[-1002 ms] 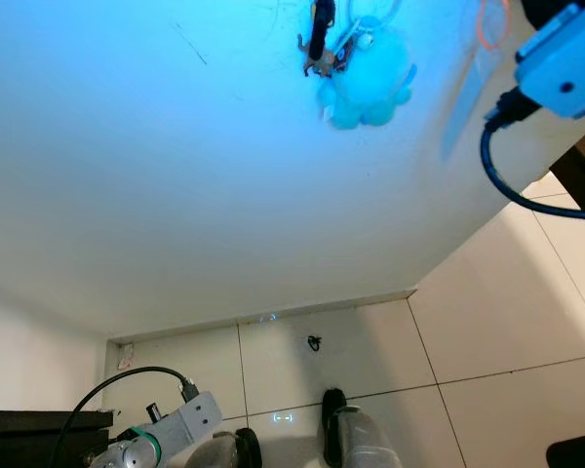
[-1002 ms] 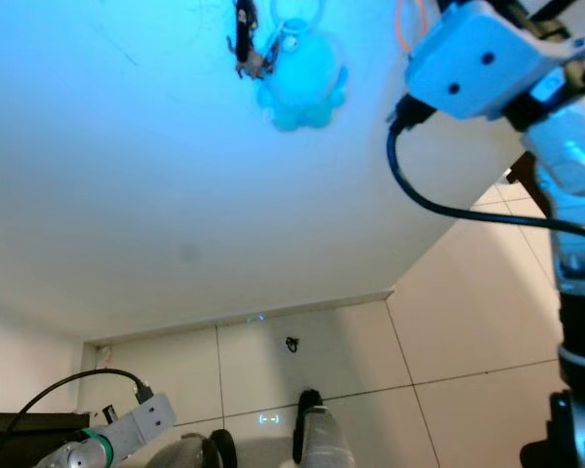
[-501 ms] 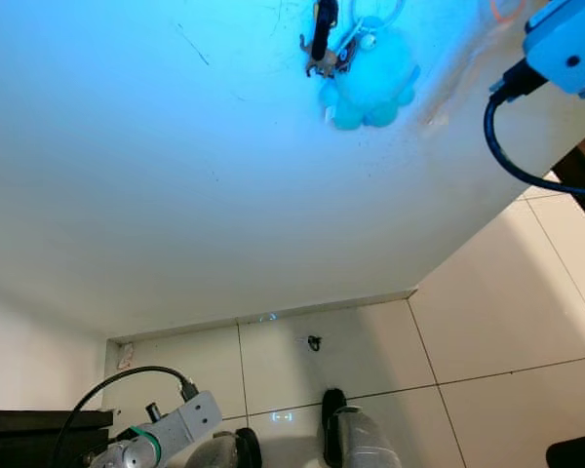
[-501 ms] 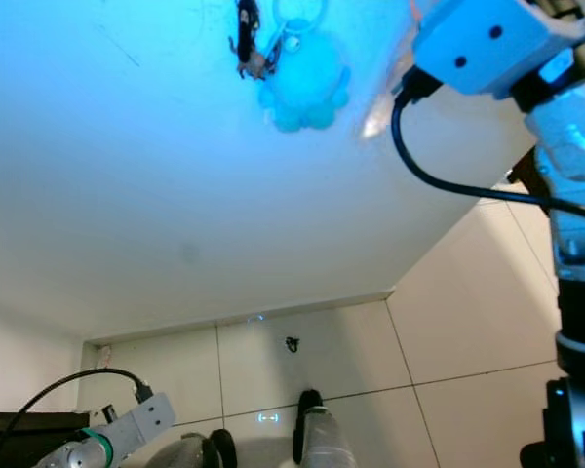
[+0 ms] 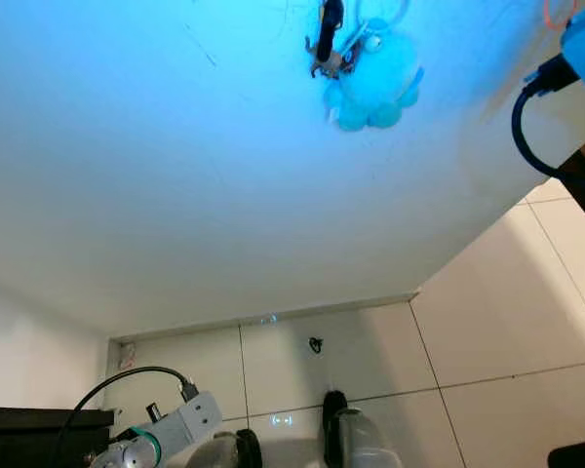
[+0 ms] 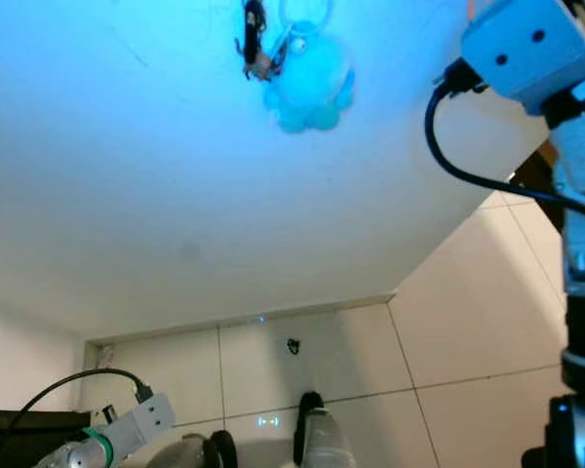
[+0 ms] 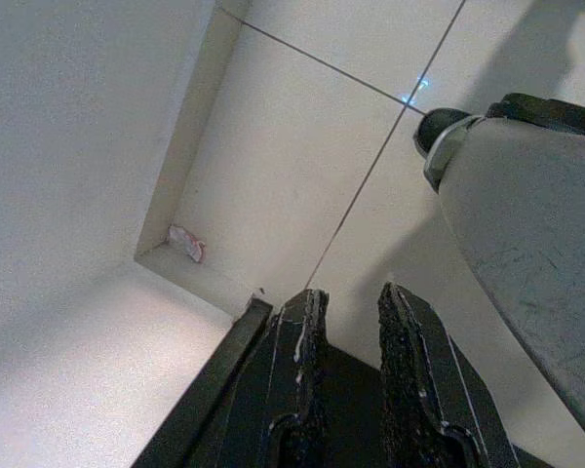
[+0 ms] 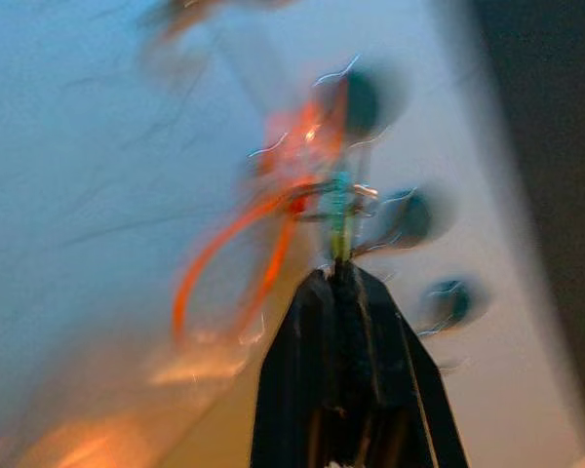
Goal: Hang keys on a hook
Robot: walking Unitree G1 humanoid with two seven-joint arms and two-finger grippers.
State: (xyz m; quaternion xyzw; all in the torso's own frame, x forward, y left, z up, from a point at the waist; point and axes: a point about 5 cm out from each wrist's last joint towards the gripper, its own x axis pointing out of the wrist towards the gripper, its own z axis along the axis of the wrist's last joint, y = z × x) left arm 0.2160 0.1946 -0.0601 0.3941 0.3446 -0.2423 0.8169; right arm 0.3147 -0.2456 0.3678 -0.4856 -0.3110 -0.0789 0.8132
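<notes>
Blue-tinted wall glare, right wrist view blurred

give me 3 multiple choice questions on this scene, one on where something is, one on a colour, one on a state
1. Where does the plush keychain hang?
A. on the wall, high up
B. on the floor tiles
C. from the left gripper

2. What colour is the loop at the right gripper?
A. green
B. orange
C. white

3. How do the right gripper's fingers stand in the right wrist view?
A. wide apart
B. closed together on the key ring
C. around a cable

Answers:
1 A, the plush hangs against the wall near the top of the head views.
2 B, the blurred loop reads orange.
3 B, the black fingers meet at a tip, with the ring and loop right at that tip, though the view is blurred.
</notes>
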